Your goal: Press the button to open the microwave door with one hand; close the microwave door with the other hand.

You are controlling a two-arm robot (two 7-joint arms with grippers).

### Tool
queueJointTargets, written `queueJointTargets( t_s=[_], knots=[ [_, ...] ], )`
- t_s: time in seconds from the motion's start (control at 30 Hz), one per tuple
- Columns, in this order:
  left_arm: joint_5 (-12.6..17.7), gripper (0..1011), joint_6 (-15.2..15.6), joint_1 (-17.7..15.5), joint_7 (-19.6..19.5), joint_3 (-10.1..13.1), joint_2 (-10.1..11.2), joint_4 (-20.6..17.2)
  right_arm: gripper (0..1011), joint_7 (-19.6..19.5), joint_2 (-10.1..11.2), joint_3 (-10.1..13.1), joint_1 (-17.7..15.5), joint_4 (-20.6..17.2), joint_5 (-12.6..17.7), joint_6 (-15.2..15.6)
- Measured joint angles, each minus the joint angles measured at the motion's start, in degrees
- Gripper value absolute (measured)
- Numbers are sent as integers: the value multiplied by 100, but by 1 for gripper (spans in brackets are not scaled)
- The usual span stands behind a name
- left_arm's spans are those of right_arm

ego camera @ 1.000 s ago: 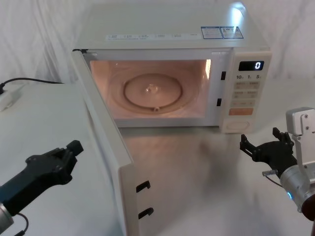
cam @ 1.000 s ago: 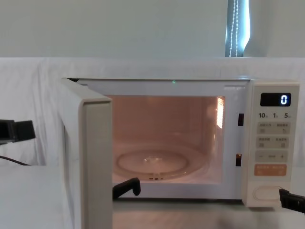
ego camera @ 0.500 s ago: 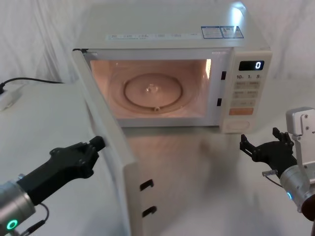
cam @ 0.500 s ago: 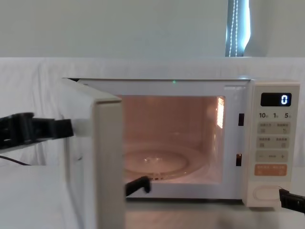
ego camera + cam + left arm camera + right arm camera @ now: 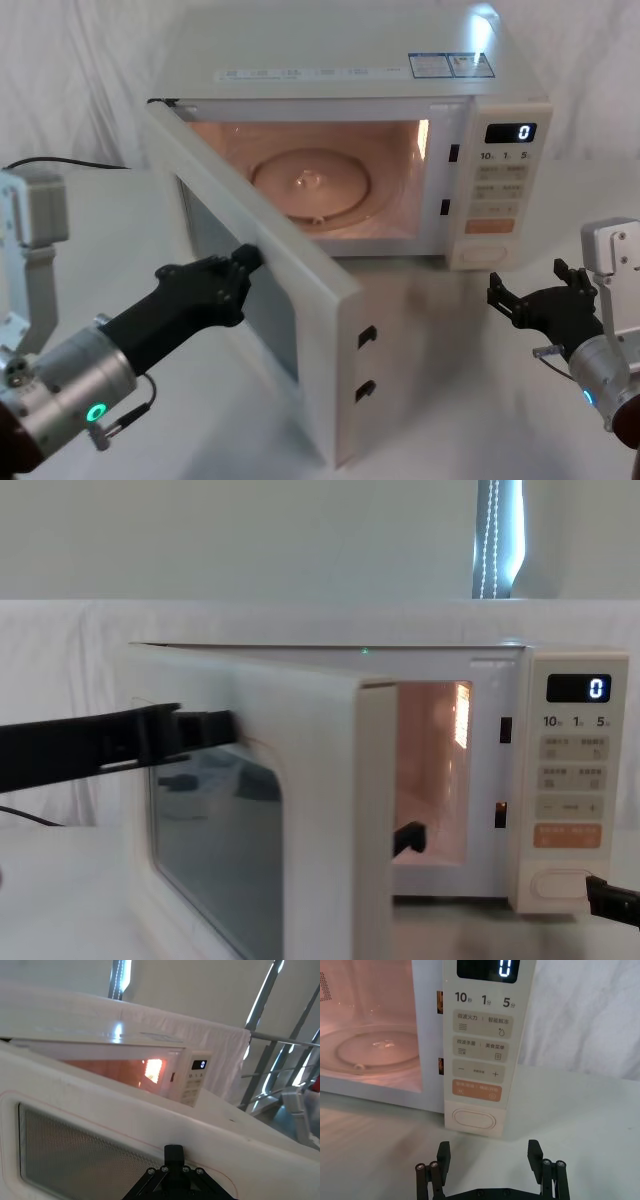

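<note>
The cream microwave [image 5: 340, 60] stands at the back with its cavity lit. The microwave door [image 5: 310, 380], hinged on the left, stands about half open, and its dark window [image 5: 75, 1155] faces my left arm. My left gripper [image 5: 248, 260] is shut, with its tip pressed against the door's outer face beside the window [image 5: 215, 727]. My right gripper [image 5: 489, 1156] is open. It hovers low in front of the button [image 5: 475, 1118], apart from it [image 5: 530, 287]. The cream pill-shaped button [image 5: 483, 256] sits under the orange key [image 5: 476, 1090].
The glass turntable [image 5: 310, 180] lies inside the cavity. Two black latch hooks [image 5: 366, 337] stick out of the door's free edge. A black cable [image 5: 60, 163] runs along the table at the back left. White cloth covers the table [image 5: 450, 400].
My left gripper moved forward onto the door's outer face and swung the door from wide open to about half open. The right gripper stayed in place.
</note>
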Motion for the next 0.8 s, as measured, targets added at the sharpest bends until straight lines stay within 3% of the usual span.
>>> queueJointTargets(
  t_s=[0.07,0.3,0.8],
  knots=[
    [168,0,-101,-212,105,214,-41,137,1002,0,0,0,0,0,0,0],
    [463,0,-319,-685,325,631,-178,512,1002,0,0,0,0,0,0,0],
    [736,0,-556,-1457,425,1161,-377,1306,1002,0,0,0,0,0,0,0]
  ],
)
